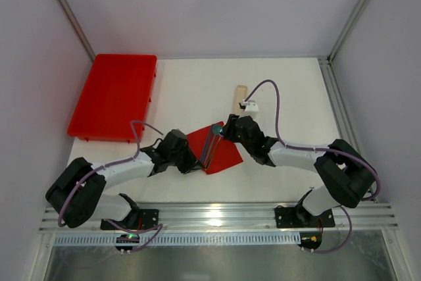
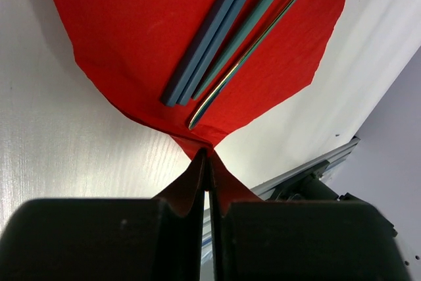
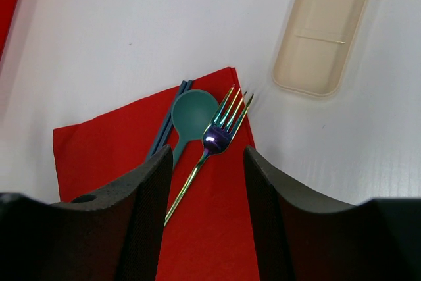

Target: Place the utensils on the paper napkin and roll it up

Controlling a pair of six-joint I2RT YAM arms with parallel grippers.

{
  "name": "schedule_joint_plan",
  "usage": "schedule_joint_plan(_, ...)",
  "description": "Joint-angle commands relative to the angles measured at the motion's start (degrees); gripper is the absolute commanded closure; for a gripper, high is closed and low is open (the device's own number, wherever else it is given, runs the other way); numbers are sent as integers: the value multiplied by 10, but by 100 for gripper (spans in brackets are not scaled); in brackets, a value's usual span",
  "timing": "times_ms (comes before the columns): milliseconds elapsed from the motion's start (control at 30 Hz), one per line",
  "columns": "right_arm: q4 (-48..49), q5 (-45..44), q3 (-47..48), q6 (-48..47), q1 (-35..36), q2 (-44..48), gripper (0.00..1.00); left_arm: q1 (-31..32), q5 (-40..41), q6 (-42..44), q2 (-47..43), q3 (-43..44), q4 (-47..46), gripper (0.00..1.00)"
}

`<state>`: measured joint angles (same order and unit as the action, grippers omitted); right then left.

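Note:
The paper napkin [image 1: 223,154] lies red and flat at the table's middle. On it rest the utensils [image 1: 212,141]: a teal spoon [image 3: 193,113], an iridescent fork [image 3: 220,129] and blue-grey chopsticks [image 3: 172,113], side by side. My left gripper [image 1: 193,162] is shut on the napkin's near corner [image 2: 197,144], and the red paper is pinched between its fingers. The chopsticks' ends [image 2: 210,37] and the fork's handle [image 2: 250,54] lie just beyond that corner. My right gripper [image 3: 208,156] hovers open over the napkin's far end, and the fork's handle runs between its fingers without touching them.
A big red plastic tray [image 1: 113,97] sits at the back left. A pale beige oblong case [image 1: 239,97] lies just beyond the napkin, also in the right wrist view [image 3: 322,24]. The table's metal rail [image 1: 217,215] runs along the near edge.

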<state>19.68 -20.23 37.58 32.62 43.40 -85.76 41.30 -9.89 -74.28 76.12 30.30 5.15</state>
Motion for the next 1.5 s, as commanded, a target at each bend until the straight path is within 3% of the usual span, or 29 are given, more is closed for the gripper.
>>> schedule_joint_plan(0, 43, 0, 0, -12, 5, -1, 49, 3, 7, 13, 1, 22, -20, 97)
schedule_joint_plan(667, 68, 29, -2, -22, 9, -9, 49, 2, 51, 20, -13, 29, -11, 98)
schedule_joint_plan(1233, 69, 50, -1, -25, 16, -12, 49, -12, 37, 34, 29, 50, -30, 97)
schedule_joint_plan(1467, 37, 107, 6, -32, 29, 12, 53, -24, 31, 35, 34, 46, -39, 95)
